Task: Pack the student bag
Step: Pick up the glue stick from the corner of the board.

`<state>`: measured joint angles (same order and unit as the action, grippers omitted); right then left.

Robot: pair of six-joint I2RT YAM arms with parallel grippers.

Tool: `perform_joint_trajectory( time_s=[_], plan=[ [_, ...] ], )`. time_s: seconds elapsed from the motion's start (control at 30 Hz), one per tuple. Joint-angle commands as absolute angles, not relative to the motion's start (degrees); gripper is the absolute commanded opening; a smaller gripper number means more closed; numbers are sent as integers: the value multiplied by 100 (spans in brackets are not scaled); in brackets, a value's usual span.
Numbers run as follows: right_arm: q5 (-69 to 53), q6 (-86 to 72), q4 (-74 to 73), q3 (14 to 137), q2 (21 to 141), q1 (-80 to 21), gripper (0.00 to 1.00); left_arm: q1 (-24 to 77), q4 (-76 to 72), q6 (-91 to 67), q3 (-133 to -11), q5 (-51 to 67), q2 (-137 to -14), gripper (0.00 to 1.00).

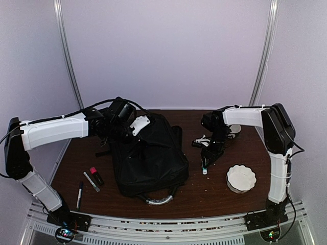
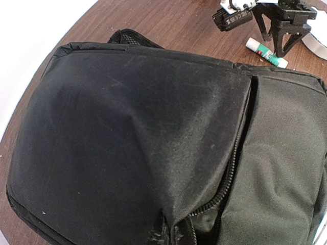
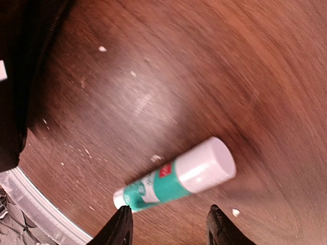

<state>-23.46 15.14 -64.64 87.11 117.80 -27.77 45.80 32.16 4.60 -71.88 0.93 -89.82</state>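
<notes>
On the table's left, a black marker point(image 1: 79, 195), a grey pen point(image 1: 91, 181) and a red-capped stick point(image 1: 96, 175) lie unpacked; left gripper point(image 1: 131, 129) pressed together, apparently pinching the student bag point(image 1: 150, 155) by its part-open zipper point(image 2: 232, 163); bag flat at centre; right gripper point(image 3: 168, 224) spread over an ungrasped glue stick point(image 3: 176, 176); packing seems barely begun.

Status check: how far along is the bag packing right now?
Done: nothing visibly packed; the backpack lies flat, one zipper looking partly open. In hand: the right claw hangs open just over the glue stick, which lies ungripped on the table; the left claw is shut at the bag's middle, by the zipper. Left: the glue stick, plus the pen, marker and red-capped item beside the bag.
</notes>
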Motion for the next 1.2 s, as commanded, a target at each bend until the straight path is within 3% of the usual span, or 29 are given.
perform_joint_trajectory(
  time_s=[0.0, 0.5, 0.87, 1.17],
  plan=[
    [-2425, 1267, -6282, 9093, 12005, -2920, 51, 4581, 2979, 540, -7385, 222, -8949, 0],
    [-1430, 1207, -6188, 9220, 12191, -3422, 51, 4579, 3021, 545, -7433, 237, -8940, 1],
    [-1002, 1528, -6095, 8687, 11772, -3656, 29, 4579, 3067, 554, -7480, 228, -8971, 1],
    [-852, 1692, -5961, 8407, 11462, -3742, 25, 4579, 3059, 545, -7448, 241, -9010, 1]
  ],
)
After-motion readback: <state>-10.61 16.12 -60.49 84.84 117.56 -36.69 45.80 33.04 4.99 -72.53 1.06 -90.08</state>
